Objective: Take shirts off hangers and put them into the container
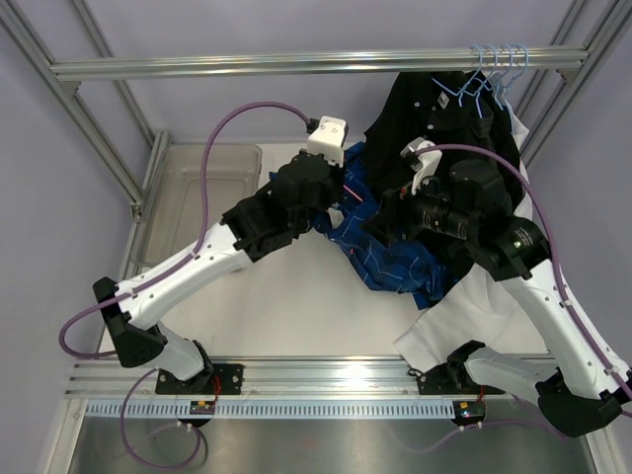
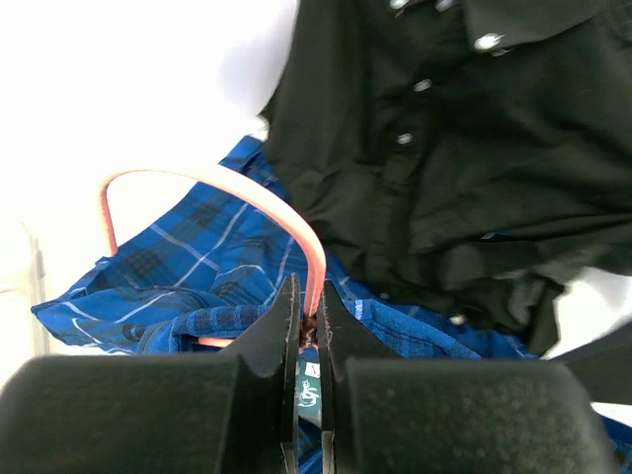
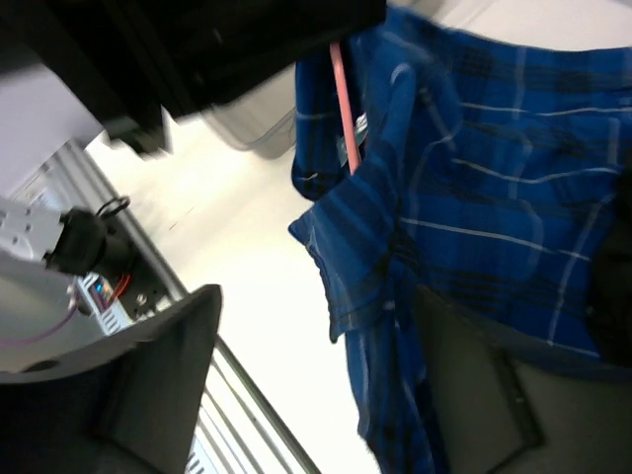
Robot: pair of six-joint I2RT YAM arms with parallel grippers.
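The royal blue plaid shirt lies bunched on the table between the two arms. My left gripper is shut on the wire of the pink-red hanger, just above the blue shirt's collar. In the right wrist view my right gripper is open, and the blue shirt hangs loose against its right finger. The pink-red hanger runs into the collar there. From the top, the left gripper and right gripper sit close together over the shirt. The translucent container stands at the back left.
Black shirts hang on light blue hangers from the rail at the back right. A black shirt drapes just behind the right gripper. A large white cloth lies under the right arm. The frame's posts stand on both sides.
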